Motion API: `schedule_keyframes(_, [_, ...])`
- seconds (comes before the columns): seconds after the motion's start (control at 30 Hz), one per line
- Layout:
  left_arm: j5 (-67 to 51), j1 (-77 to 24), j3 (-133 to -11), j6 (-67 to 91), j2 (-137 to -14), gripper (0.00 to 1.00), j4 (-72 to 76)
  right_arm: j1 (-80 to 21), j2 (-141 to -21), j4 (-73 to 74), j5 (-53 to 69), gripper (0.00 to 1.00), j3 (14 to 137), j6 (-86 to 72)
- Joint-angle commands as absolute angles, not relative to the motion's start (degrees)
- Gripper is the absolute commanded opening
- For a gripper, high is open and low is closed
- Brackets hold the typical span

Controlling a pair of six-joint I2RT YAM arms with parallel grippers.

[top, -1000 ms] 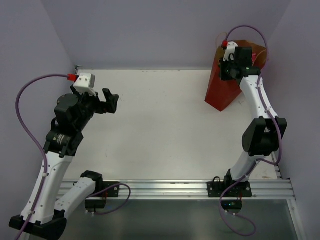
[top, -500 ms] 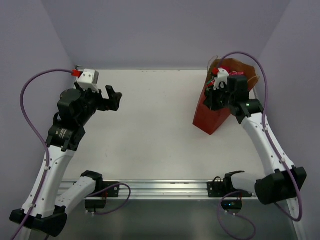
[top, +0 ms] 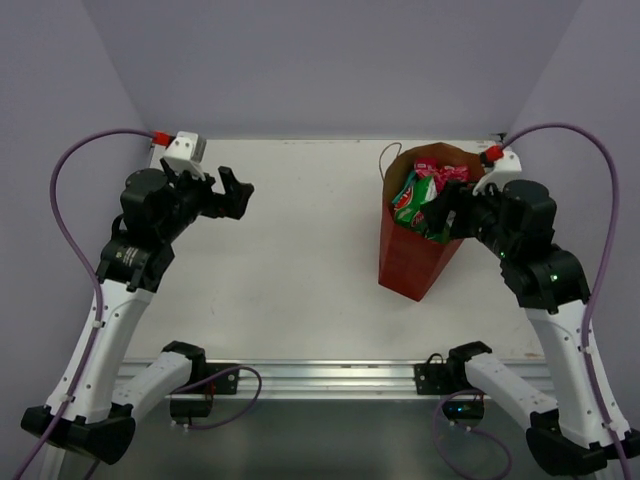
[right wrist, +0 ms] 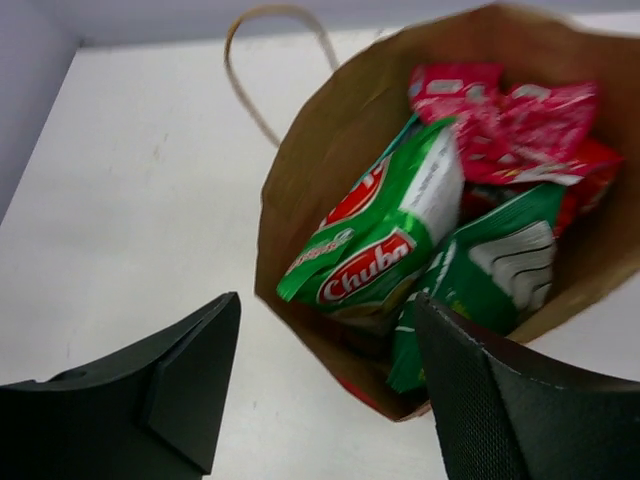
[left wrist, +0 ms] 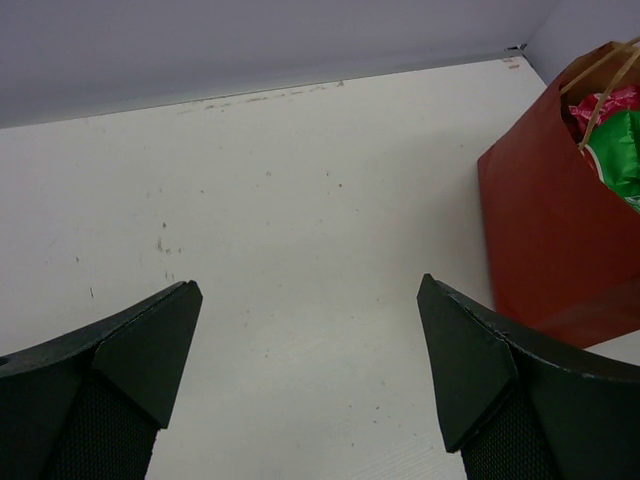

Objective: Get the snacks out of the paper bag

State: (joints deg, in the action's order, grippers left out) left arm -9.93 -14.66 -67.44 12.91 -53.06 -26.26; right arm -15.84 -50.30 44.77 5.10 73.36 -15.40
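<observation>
The red paper bag (top: 408,255) stands at the table's right side, its brown mouth open upward. Inside lie two green chip bags (right wrist: 385,245) (right wrist: 500,270) and pink-red packets (right wrist: 510,120). My right gripper (top: 447,218) hovers at the bag's right rim. It is open in the right wrist view (right wrist: 325,390), with the bag's near rim and the green bags in front of its fingers and nothing gripped. My left gripper (top: 232,193) is open over bare table at the left (left wrist: 310,365). It is well apart from the bag (left wrist: 550,230).
A thin paper handle (right wrist: 270,40) loops out from the bag's far rim. The white table (top: 300,270) ends at purple walls behind and at both sides. An aluminium rail (top: 330,378) with the arm bases runs along the near edge.
The right arm carried the bag from the far right corner toward the middle and nearer, then opened its jaws and let go. The left gripper shifted slightly toward the back.
</observation>
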Motion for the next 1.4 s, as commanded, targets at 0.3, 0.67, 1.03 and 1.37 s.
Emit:
schedule_keyframes(0.3, [-12.4,-14.9,-70.2,13.4,-53.8,1.00,-27.1,-3.9,-53.6,47.6,-20.3,0.72,71.3,-30.3])
schedule_keyframes(0.67, [-13.7,-14.9,-71.4,12.3,-55.7,1.00,-30.1,4.2,-62.0,37.9,-11.8,0.54,67.8,-31.5])
schedule_keyframes(1.03, [-11.4,-21.2,-75.1,18.0,-61.9,1.00,-32.1,4.6,-66.5,34.8,-13.2,0.08,69.0,-25.8])
schedule_keyframes(1.37, [-1.0,-39.9,-88.8,24.1,-75.3,1.00,-29.0,0.5,-64.9,31.1,-0.4,0.00,78.2,-9.5])
